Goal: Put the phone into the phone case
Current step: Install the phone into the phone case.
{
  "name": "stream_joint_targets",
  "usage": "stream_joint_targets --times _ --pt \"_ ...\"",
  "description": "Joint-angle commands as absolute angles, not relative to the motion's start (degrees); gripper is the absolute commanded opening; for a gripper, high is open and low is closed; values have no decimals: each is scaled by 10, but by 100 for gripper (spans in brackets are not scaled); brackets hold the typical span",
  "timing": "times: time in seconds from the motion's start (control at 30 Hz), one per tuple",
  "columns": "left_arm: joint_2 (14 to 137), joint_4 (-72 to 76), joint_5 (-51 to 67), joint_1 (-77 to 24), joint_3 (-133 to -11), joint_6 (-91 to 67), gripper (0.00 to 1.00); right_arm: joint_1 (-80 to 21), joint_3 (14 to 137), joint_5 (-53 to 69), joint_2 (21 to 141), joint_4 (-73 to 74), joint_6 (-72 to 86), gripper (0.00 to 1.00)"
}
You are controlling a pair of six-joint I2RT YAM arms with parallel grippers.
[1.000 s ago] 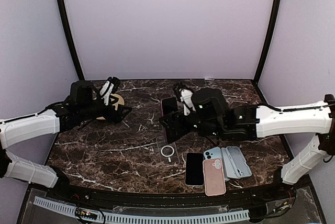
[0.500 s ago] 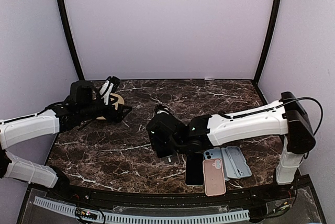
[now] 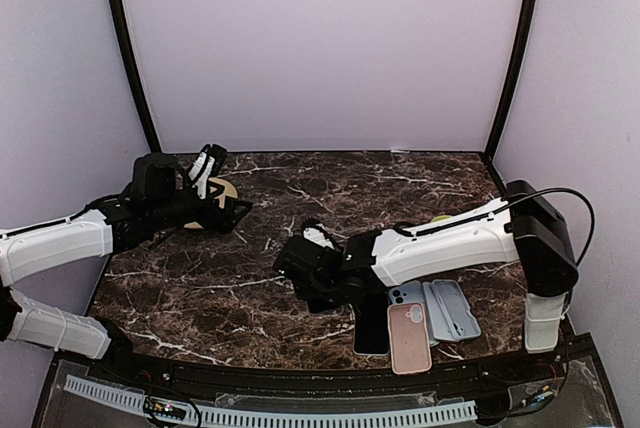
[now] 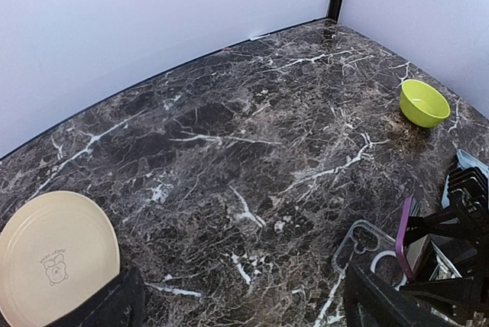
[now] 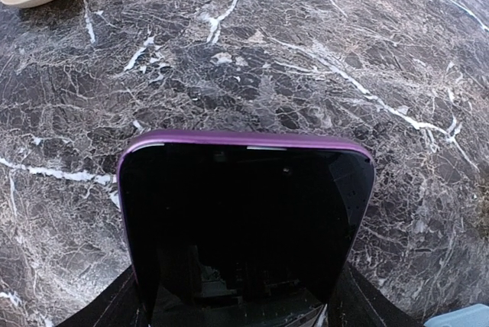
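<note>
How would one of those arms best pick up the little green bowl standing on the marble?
Probably by the rim of the green bowl, coming straight down from above with one jaw inside the wall and one outside. It stands upright with its mouth open to the top, and its rounded sides would likely slip out of a pinch from the side.

Left arm [image 3: 55, 243]: elbow folded at the near left, forearm reaching toward the back left. Left gripper [image 3: 207, 170] raised, fingers [image 4: 114, 308] spread wide, nothing between them. Right arm [image 3: 450, 240]: stretched leftward from its base to mid-table, wrist low. Right gripper [image 5: 244, 300] angled downward, jaws clamped on the sides of a phone [image 5: 244, 212].
</note>
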State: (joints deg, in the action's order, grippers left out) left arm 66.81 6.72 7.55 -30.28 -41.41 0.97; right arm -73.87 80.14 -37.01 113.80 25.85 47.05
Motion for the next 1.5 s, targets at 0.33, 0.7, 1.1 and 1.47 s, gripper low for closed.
stream_joint_targets --times 0.33,0.7,1.1,1.47 --pt "675 77 48 -307 -411 -11 93 -725 873 -390 1161 289 454 17" --pt "691 75 69 -307 -416 -19 93 -712 879 -368 1182 300 444 15" --pt "686 75 82 -307 -417 -22 93 -713 884 -336 1217 322 482 13" --pt "680 75 83 -307 -417 -23 93 -714 939 -315 1231 430 558 13"
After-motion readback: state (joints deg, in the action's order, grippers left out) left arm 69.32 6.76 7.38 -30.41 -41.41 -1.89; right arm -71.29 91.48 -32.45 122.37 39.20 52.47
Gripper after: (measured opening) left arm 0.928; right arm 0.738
